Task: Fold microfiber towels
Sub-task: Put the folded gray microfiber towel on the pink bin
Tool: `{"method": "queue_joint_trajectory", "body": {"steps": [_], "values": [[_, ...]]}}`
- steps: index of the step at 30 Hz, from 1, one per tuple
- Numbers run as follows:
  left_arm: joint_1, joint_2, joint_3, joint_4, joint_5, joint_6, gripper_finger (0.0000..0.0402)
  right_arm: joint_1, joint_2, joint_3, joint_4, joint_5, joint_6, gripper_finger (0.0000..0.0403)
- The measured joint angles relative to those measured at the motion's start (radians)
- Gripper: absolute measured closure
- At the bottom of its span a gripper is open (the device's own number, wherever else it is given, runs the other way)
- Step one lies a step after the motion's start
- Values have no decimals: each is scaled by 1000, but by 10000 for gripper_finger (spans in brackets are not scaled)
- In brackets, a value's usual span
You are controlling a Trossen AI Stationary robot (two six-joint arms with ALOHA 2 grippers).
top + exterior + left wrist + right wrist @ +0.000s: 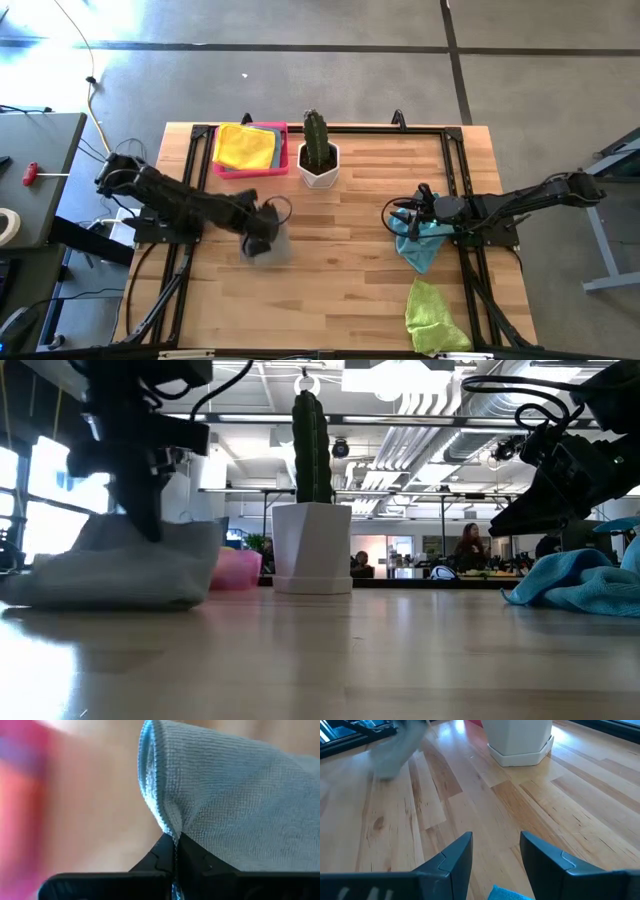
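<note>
High view: the left gripper (pixel 262 236) has its fingers closed on the grey towel (pixel 275 243), left of the table's (pixel 350 270) middle.

In the left wrist view the two fingers meet on a fold of this towel (pixel 240 805), and all behind it is blurred. The right gripper (pixel 412 215) stands open with nothing between its fingers, over the light blue towel (pixel 420 248), which is partly hidden under the arm. A lime green towel (pixel 432 315) lies at the near right edge. The yellow towel (pixel 245 146) rests in the pink tray (pixel 262 169), beside the potted cactus (pixel 318 150). In the low view the tray (pixel 236 570) is half hidden behind the grey towel (pixel 120 565).
</note>
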Motion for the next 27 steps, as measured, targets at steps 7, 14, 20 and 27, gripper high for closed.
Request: {"method": "queue_joint_trajectory", "body": {"steps": [7,14,20,27], "values": [[223,-1,28,-74,-287,257,401,0,0,0,0,0,0,247],[471,-1,28,98,-458,589,401,0,0,0,0,0,0,247],[633,-1,28,300,-469,855,401,0,0,0,0,0,0,247],[770,9,29,370,-383,993,401,0,0,0,0,0,0,247]]}}
